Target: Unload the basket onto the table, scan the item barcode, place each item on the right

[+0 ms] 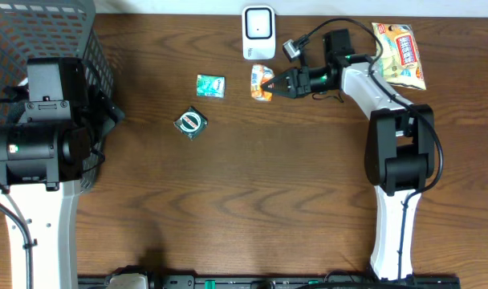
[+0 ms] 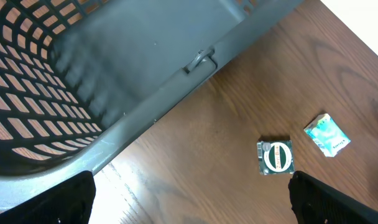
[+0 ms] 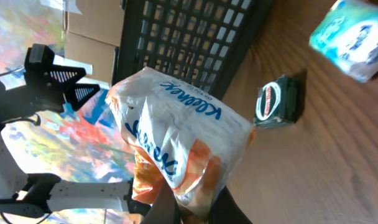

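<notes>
Grey plastic lattice fills my far left: the basket [image 1: 67, 32] sits at the left edge of the wooden table [image 1: 252, 185]. On the left wrist feed the left gripper [image 2: 195, 202] has its jaws spread wide with nothing between them. One dark finger shows in each bottom corner, above the basket rim and bare wood. Moving right, a dark green packet with a round label [image 1: 190, 122] lies flat, and a teal packet [image 1: 210, 86] lies just up and right of it, the two apart. Next comes the tissue pack [image 1: 262, 83], white with orange and blue print, directly below the white scanner [image 1: 258, 32] at the table's far edge, near it but not touching. The right gripper [image 1: 278, 83] has its jaws clamped on the pack's right end; the right wrist feed shows the crinkled wrapper pinched between my fingers [image 3: 163, 210]. The pack is held up off the wood. Farthest right, a yellow snack bag [image 1: 399, 54] lies beyond the right arm.
</notes>
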